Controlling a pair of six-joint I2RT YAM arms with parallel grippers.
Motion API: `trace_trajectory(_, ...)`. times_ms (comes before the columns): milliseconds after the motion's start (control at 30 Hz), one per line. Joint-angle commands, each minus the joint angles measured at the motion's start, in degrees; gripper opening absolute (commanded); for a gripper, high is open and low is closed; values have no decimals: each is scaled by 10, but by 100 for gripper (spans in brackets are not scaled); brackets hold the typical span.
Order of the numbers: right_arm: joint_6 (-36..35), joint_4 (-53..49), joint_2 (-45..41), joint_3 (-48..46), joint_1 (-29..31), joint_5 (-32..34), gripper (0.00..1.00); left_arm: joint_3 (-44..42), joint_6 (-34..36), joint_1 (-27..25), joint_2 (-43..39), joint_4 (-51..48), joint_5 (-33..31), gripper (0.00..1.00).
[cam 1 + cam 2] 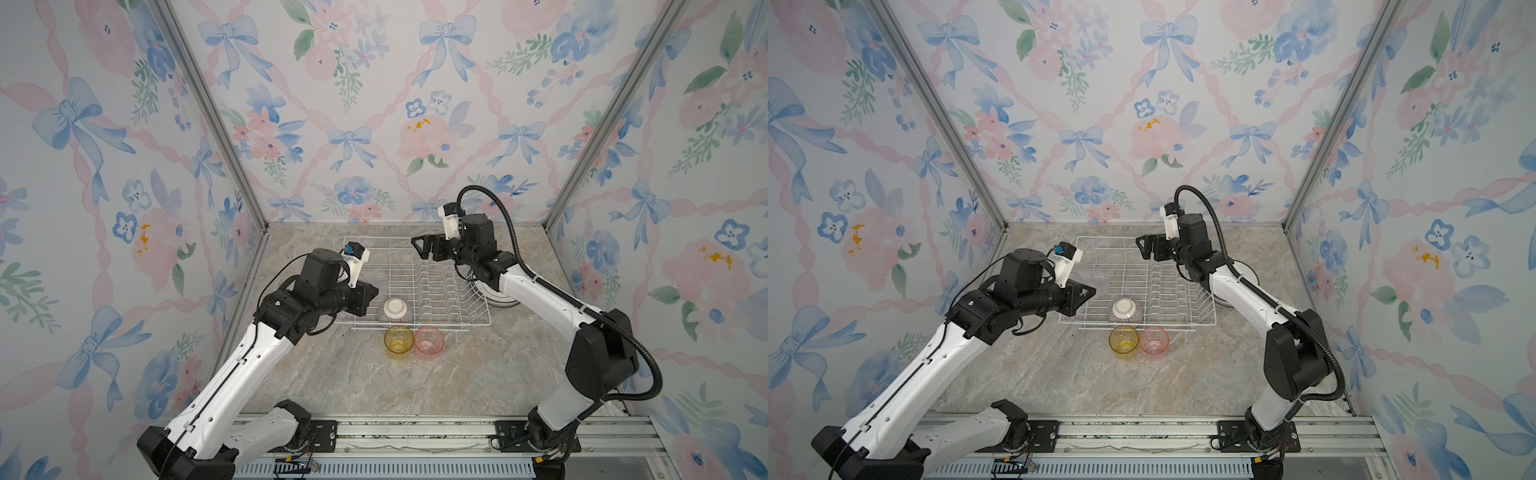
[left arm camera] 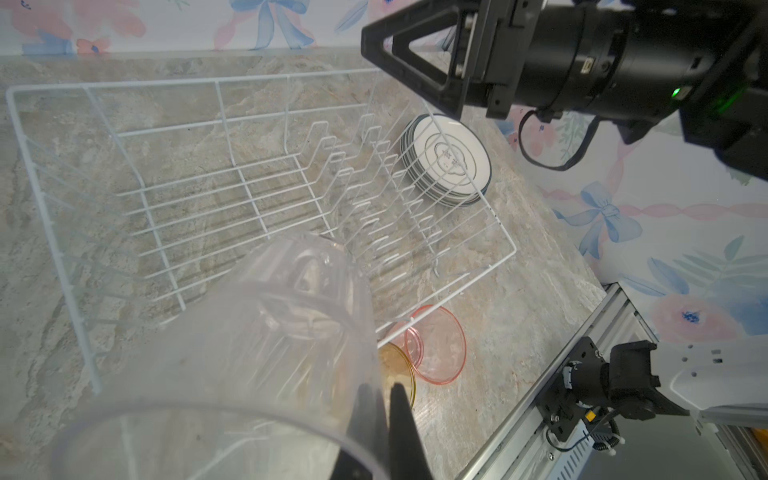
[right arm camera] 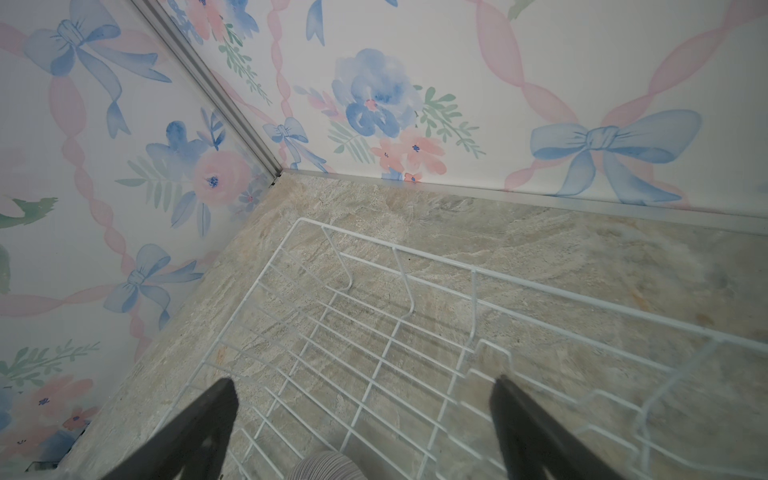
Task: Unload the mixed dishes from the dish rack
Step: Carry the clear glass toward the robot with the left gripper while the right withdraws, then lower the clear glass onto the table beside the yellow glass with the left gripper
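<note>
Over the stone-patterned tabletop (image 1: pixel 457 374), as both top views show it, the white wire dish rack (image 1: pixel 401 270) sits toward the back wall. My left pincer (image 1: pixel 372 293) hangs over the rack's left end, clamped on a clear tumbler (image 1: pixel 1094 280) that is tipped on its side. My right pincer (image 1: pixel 419 246) hovers above the rack's far rim, spread wide and holding nothing. A striped bowl (image 1: pixel 395 309) lies upside down inside the rack by its near rim. A yellow tumbler (image 1: pixel 399 340) and a pink tumbler (image 1: pixel 429 340) stand upright side by side on the tabletop, just in front of the rack. A stack of dark-rimmed plates (image 1: pixel 505 301) lies just beside the rack's right end, partly hidden by my right arm.

Left wrist view: my two fingers (image 2: pixel 405 419) pinch the clear tumbler's wall at its rim, nearly meeting. The tumbler's mouth faces the camera, and the top plate bears a printed mark.

Right wrist view: my fingers (image 3: pixel 199 428) stand far apart, with only rack wire and the bowl's striped side between them.
</note>
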Motion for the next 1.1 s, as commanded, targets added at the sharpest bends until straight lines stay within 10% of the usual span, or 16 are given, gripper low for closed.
trace_trajectory(0, -12, -8, -31, -16, -4, 5, 97, 39, -24, -49, 19, -132, -109, 0)
trace_trajectory(533, 12, 46, -67, -85, -26, -11, 97, 81, -107, -168, 153, -334, -173, 0)
trace_trajectory(1067, 19, 55, -65, -94, -32, -27, 97, 65, -35, -173, 282, -241, -115, 0)
